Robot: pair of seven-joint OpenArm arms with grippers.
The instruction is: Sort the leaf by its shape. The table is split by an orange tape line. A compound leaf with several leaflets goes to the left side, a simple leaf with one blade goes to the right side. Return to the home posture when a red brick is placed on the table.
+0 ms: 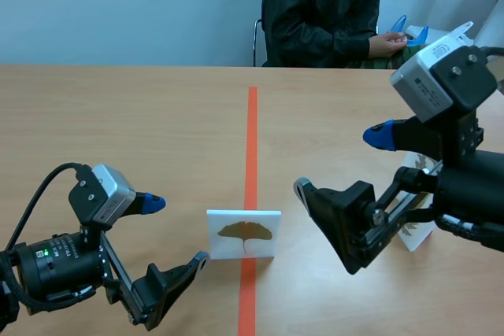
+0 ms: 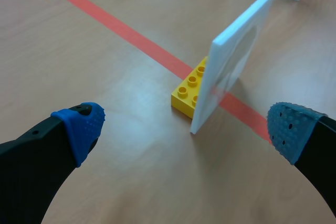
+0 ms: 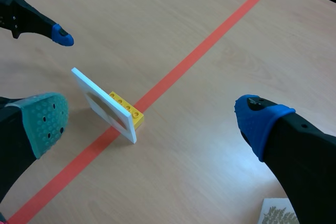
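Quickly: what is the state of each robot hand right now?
Left hand: open, holding nothing.
Right hand: open, holding nothing.
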